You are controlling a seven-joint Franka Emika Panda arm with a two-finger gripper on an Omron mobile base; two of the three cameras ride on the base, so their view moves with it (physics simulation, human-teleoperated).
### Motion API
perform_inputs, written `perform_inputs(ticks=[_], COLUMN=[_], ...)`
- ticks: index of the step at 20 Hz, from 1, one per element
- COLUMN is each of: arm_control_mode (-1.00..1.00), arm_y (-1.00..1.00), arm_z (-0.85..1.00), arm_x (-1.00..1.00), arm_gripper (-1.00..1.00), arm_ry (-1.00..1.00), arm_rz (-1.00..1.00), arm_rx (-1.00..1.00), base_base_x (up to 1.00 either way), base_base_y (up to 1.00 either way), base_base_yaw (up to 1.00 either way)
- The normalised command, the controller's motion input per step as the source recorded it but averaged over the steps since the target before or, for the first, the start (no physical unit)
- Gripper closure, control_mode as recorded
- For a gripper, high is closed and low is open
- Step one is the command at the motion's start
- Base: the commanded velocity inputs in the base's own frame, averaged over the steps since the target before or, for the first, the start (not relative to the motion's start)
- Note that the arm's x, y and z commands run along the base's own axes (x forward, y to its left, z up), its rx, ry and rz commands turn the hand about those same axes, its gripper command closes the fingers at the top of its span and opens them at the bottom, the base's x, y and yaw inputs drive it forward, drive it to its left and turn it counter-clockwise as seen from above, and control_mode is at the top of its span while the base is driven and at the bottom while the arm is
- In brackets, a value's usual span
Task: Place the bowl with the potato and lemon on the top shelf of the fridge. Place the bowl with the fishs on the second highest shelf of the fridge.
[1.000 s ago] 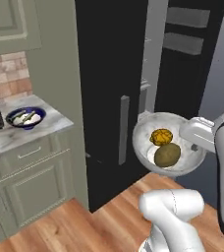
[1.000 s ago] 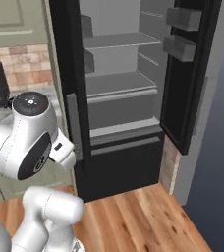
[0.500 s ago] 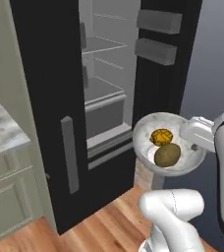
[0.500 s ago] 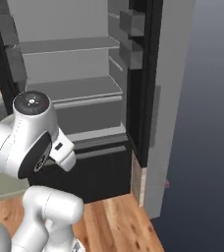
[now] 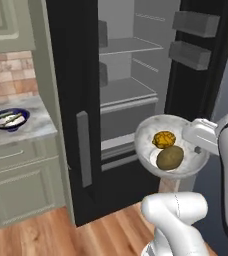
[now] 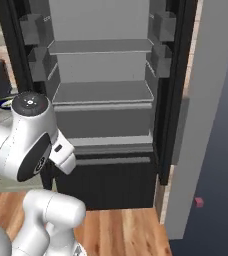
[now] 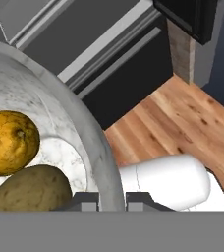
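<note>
Base has swung since 0.5 s ago: fridge (image 6: 103,95) now square ahead, fish bowl (image 5: 8,120) back in sight on table (image 5: 33,131) left of fridge. Jaws pinch rim of bowl (image 5: 172,150) w/ lemon (image 5: 163,139) & potato (image 5: 170,157), held in front of fridge, below shelves.

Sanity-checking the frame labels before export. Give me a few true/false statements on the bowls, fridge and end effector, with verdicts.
1. The end effector grips the rim of the marble bowl. True.
2. That bowl holds a lemon and a potato. True.
3. The marble bowl already sits on the top shelf of the fridge. False: it is held in the air in front of the open fridge, and the shelves in view are bare.
4. The blue bowl is on the floor. False: it rests on the counter left of the fridge.
5. The fridge door is shut. False: it stands open, with the shelves in view.
</note>
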Motion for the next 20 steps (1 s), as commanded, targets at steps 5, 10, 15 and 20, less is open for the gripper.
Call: perform_inputs(ticks=[5, 10, 15, 20], arm_control_mode=[1.00, 1.00, 1.00, 1.00], arm_y=[0.00, 0.00, 0.00, 0.00], arm_z=[0.00, 0.00, 0.00, 0.00], arm_x=[0.00, 0.00, 0.00, 0.00], arm_gripper=[1.00, 1.00, 1.00, 1.00], arm_ry=[0.00, 0.00, 0.00, 0.00], arm_rz=[0.00, 0.00, 0.00, 0.00], arm_rx=[0.00, 0.00, 0.00, 0.00], base_base_x=[0.59, 0.70, 0.56, 0.59], base_base_y=[-0.70, -0.25, 0.00, 0.00], base_base_yaw=[0.21, 0.12, 0.01, 0.00])
